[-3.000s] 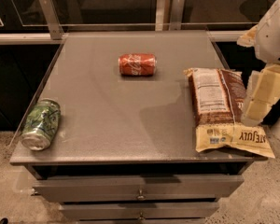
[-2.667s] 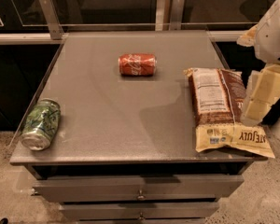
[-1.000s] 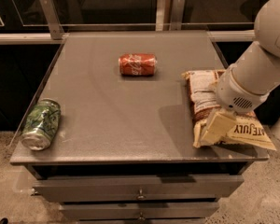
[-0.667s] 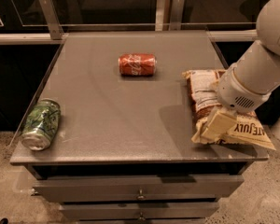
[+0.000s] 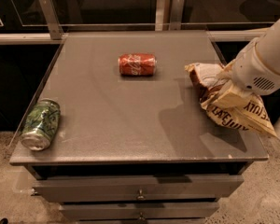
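My gripper [image 5: 227, 96] comes in from the right over the right side of the grey cabinet top [image 5: 107, 111]. It is shut on the upper edge of a yellow snack bag [image 5: 240, 119], which hangs tilted just above the surface and casts a shadow beneath it. The bag's brown and white part is right behind the gripper, partly hidden by it and the arm. A red soda can [image 5: 137, 64] lies on its side at the middle back. A green soda can [image 5: 40, 124] lies on its side at the front left corner.
The cabinet has two drawers with small knobs [image 5: 140, 193] under the top. A metal rail with upright posts [image 5: 49, 15] runs behind the back edge. The yellow bag reaches past the cabinet's right edge. Speckled floor lies below.
The arm swung in from the right edge onto the yellow bag and closed on it. That bag has risen and tilted, and its brown and white part is now partly covered.
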Controlling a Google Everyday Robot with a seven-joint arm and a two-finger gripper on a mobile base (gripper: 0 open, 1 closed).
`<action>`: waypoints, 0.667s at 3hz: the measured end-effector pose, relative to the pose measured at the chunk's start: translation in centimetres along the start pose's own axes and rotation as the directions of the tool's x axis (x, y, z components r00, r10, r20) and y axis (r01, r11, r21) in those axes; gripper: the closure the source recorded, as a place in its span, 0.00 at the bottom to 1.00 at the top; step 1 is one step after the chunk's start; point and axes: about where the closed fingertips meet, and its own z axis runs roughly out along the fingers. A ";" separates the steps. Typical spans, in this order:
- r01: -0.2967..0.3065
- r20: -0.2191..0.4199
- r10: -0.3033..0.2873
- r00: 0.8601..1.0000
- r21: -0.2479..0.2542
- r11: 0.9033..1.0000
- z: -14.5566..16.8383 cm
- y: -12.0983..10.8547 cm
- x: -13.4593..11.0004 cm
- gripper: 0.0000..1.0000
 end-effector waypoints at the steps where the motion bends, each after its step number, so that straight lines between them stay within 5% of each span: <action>1: 0.022 0.057 -0.025 0.998 0.061 0.998 -4.0 -1.1 -2.0 1.00; 2: 0.036 0.137 -0.049 0.989 0.097 0.995 -8.1 -1.9 -4.0 1.00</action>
